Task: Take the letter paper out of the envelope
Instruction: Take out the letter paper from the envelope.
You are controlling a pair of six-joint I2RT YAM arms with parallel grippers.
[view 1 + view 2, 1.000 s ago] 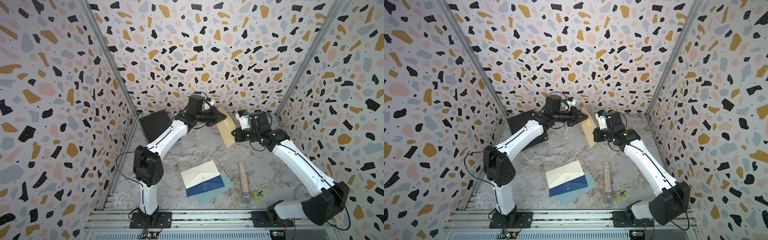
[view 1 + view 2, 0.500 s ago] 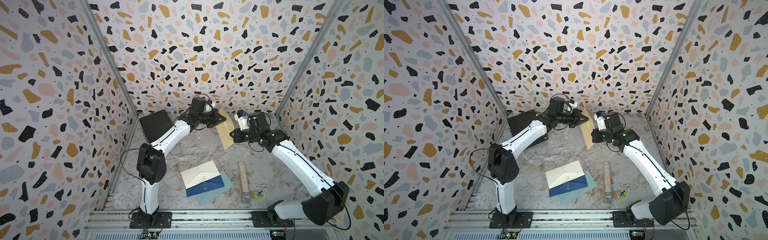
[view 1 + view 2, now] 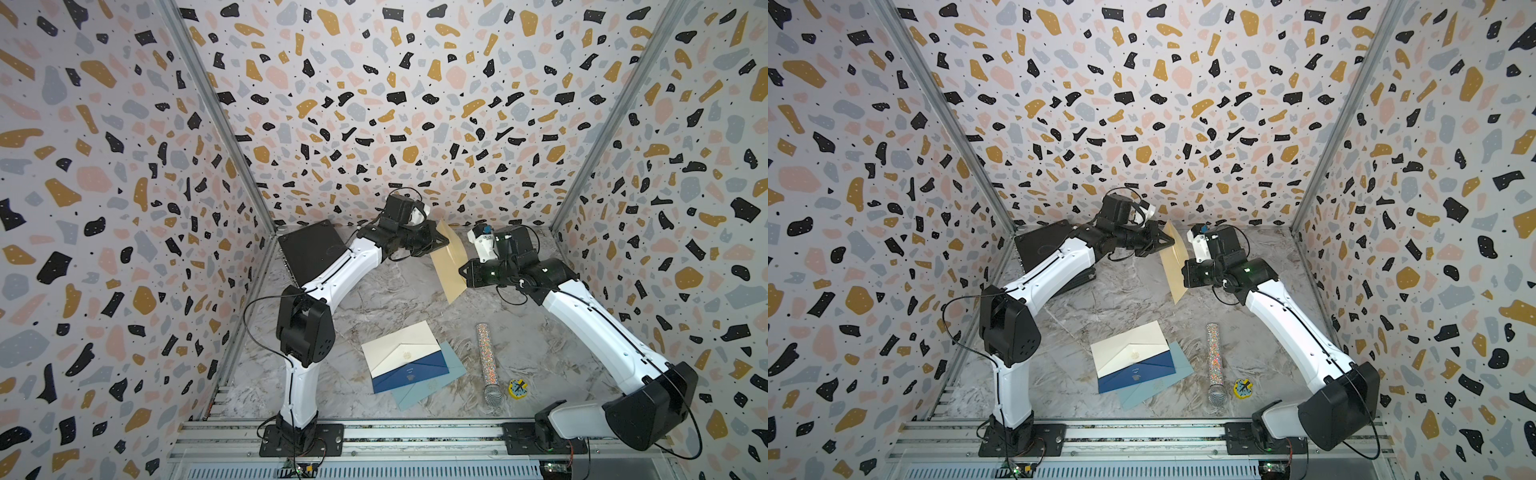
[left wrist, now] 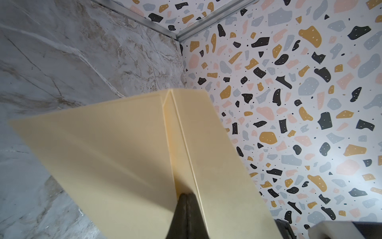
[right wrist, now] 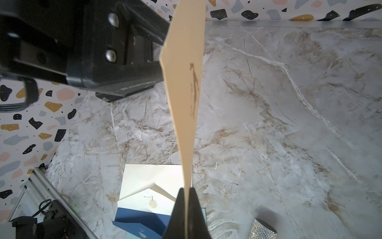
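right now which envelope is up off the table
The tan envelope, pinched in the air by the left gripper and right gripper; the cream, dark blue and light blue ones lie on the table.

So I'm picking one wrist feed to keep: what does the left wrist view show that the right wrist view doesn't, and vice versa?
Left wrist only: the tan envelope's broad face and fold, pinched by the left gripper. Right wrist only: it edge-on in the right gripper, plus the cream envelope and glitter tube. Both: the tan envelope, marble table.
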